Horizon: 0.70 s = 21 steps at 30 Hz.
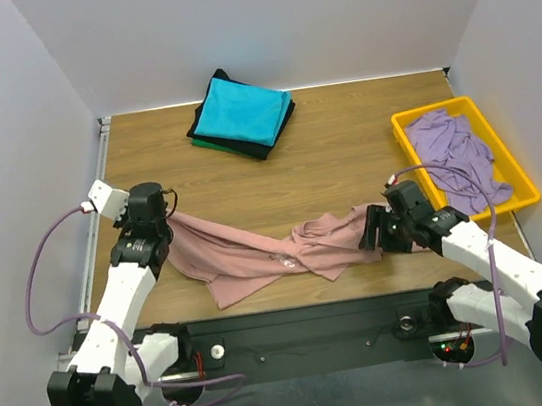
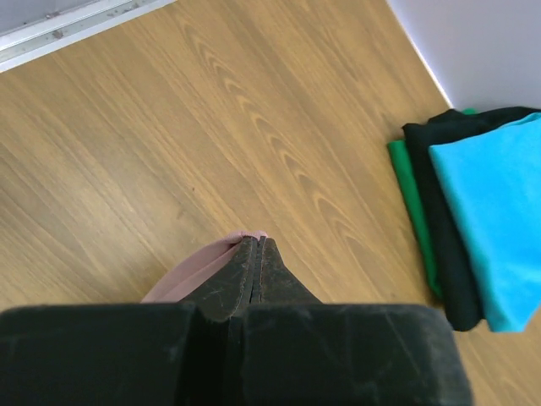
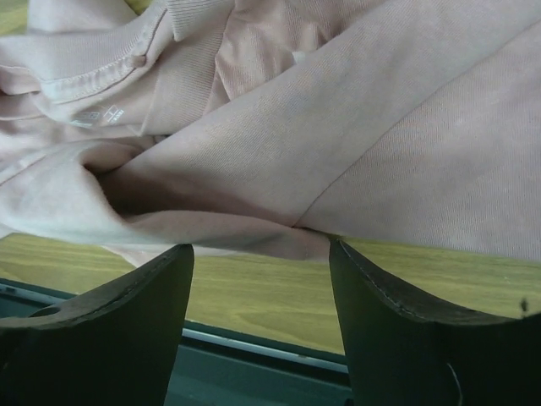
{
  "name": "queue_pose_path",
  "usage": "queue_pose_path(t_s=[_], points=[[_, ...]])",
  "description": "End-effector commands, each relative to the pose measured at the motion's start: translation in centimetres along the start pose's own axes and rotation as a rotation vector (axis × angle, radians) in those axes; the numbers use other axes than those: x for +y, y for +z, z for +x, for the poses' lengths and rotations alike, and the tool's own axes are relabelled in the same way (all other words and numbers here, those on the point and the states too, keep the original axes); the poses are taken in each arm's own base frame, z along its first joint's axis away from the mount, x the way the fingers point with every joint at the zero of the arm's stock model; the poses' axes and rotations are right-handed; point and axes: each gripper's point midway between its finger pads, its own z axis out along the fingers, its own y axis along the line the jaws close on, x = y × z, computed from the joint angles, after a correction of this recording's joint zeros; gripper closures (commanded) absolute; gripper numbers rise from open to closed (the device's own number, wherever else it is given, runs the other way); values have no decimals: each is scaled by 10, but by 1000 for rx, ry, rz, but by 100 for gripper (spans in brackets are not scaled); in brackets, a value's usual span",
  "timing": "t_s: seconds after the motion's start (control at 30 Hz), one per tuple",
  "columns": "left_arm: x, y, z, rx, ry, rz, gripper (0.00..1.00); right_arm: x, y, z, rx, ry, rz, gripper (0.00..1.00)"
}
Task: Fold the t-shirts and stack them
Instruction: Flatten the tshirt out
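A dusty-pink t-shirt (image 1: 258, 250) lies crumpled and stretched across the near part of the table, its small whitish print facing up. My left gripper (image 1: 158, 224) is shut on the shirt's left end; in the left wrist view a pink edge (image 2: 203, 258) sticks out between the closed fingers. My right gripper (image 1: 374, 232) is open at the shirt's right end; in the right wrist view the pink cloth (image 3: 338, 127) lies just beyond the spread fingertips (image 3: 182, 258), not pinched. A folded stack with turquoise on top (image 1: 241, 109), over black and green, sits at the back.
A yellow plastic tray (image 1: 413, 137) at the right edge holds a crumpled lavender shirt (image 1: 456, 152). The folded stack also shows at the right of the left wrist view (image 2: 490, 211). The table's metal front rail (image 3: 254, 342) runs just behind my right fingers.
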Motion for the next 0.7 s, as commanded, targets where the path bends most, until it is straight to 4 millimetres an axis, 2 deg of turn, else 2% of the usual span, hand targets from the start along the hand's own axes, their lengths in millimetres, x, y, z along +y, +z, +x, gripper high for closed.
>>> queue_pose_path(t_s=[0.0,0.03,0.17,0.33,0.37,0.4,0.47,0.67], points=[[-34,8,-37,-90,-19,79,100,11,7,-8,-36,-30,-45,28],[-34,10,-35,-85,-16,77,100,7,10,-3,-26,-28,-35,28],[-35,17,-30,-66,-5,75,100,16,19,5,1,-29,-109,32],[-34,18,-32,-70,-4,73,100,13,23,4,-10,-41,-91,36],[-34,18,-32,-68,-5,76,100,18,23,4,-10,-44,-122,40],[-34,18,-32,-68,-4,80,100,21,23,4,-8,-44,-137,53],[-35,17,-32,-64,-3,85,100,28,21,5,-3,-42,-175,72],[-32,14,-32,-63,-4,89,100,33,16,2,-28,-49,-204,90]])
